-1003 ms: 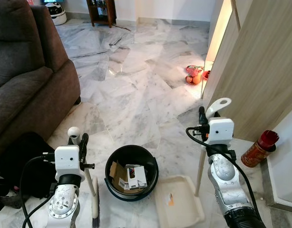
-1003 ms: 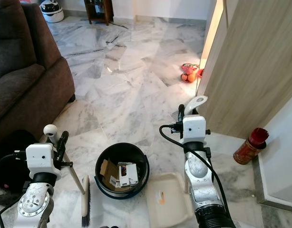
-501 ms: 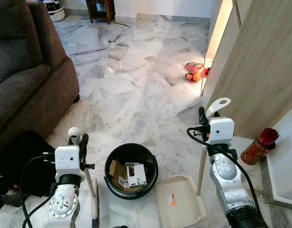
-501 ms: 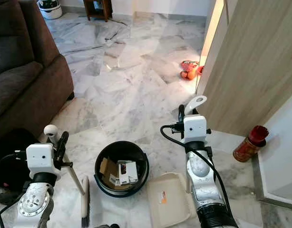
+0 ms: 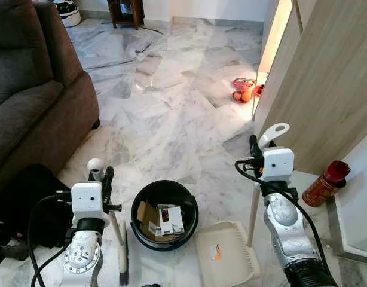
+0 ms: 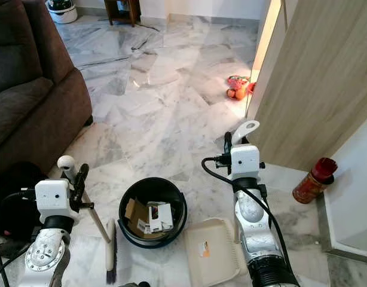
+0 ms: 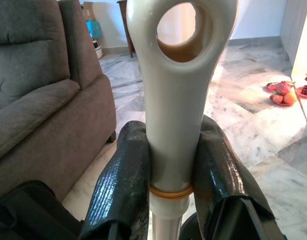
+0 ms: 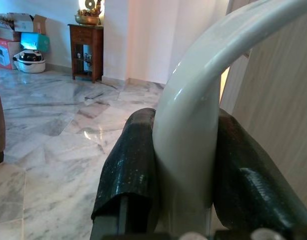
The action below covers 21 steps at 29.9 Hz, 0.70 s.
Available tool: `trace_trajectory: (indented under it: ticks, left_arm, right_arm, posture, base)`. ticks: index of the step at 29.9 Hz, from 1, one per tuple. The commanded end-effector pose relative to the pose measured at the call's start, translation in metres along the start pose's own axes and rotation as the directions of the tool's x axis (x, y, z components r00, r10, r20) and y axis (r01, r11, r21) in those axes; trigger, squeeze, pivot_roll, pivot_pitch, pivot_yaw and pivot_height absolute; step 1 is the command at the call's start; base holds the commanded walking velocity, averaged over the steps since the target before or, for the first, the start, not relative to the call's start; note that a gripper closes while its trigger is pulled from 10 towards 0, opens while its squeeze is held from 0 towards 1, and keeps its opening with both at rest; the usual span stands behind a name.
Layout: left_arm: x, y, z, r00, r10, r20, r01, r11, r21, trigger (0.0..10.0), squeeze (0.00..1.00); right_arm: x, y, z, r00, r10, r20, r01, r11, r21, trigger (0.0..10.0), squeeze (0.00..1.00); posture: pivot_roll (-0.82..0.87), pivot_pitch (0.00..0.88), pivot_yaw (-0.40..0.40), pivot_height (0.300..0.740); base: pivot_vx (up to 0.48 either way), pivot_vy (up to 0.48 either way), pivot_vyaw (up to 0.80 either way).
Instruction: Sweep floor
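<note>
My left gripper is shut on the cream broom handle, low at the left; the broom's brush rests on the marble floor beside the bin. My right gripper is shut on the cream dustpan handle, whose hooked top sticks up above the wrist. The dustpan tray lies flat on the floor with a small orange scrap in it. Between the two tools stands a black round bin holding cardboard and paper scraps.
A brown sofa fills the left, with a black bag at its foot. A wooden panel stands at the right, a red can by its base. Fruit on a red plate lies farther off. Open marble floor stretches ahead.
The camera shifted slightly. The broom brush has moved a little right, closer to the bin. The dustpan has stayed about where it was one second ago.
</note>
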<state>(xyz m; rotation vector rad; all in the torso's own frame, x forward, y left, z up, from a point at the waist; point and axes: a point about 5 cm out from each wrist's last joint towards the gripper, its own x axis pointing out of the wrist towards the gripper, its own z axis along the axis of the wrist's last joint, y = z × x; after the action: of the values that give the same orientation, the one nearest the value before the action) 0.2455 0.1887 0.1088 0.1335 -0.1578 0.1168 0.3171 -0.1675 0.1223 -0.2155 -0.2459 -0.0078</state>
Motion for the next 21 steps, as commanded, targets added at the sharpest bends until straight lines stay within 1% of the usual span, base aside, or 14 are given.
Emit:
trace_trajectory:
  ticks: [1, 10, 18, 21]
  left_arm:
    - [0.0021, 0.0022, 0.0098, 0.999, -0.003, 0.044, 0.002, 1.000, 0.010, 10.0, 0.00]
    - [0.0020, 0.0014, 0.0098, 0.999, -0.010, 0.046, 0.010, 1.000, 0.009, 10.0, 0.00]
    - [0.0026, 0.0007, 0.0098, 0.999, -0.016, 0.049, 0.016, 1.000, 0.005, 10.0, 0.00]
    - [0.0027, 0.0000, 0.0095, 0.999, -0.019, 0.048, 0.019, 1.000, 0.003, 10.0, 0.00]
  right_arm:
    - [0.0042, -0.0002, 0.0059, 0.999, -0.004, 0.032, 0.004, 1.000, 0.009, 10.0, 0.00]
    - [0.0054, 0.0040, 0.0058, 0.999, 0.000, 0.033, 0.000, 1.000, 0.019, 10.0, 0.00]
    - [0.0052, 0.0040, 0.0059, 0.999, 0.001, 0.034, -0.001, 1.000, 0.020, 10.0, 0.00]
    - [0.0046, 0.0027, 0.0051, 0.999, -0.001, 0.034, 0.001, 1.000, 0.018, 10.0, 0.00]
  posture:
    - [0.12, 0.138, 0.041, 0.740]
    - [0.12, 0.113, 0.041, 0.740]
    - [0.11, 0.101, 0.042, 0.740]
    - [0.11, 0.099, 0.042, 0.740]
  base:
    - [0.000, 0.000, 0.00]
    - [0.000, 0.000, 0.00]
    - [0.000, 0.000, 0.00]
    - [-0.277, 0.000, 0.00]
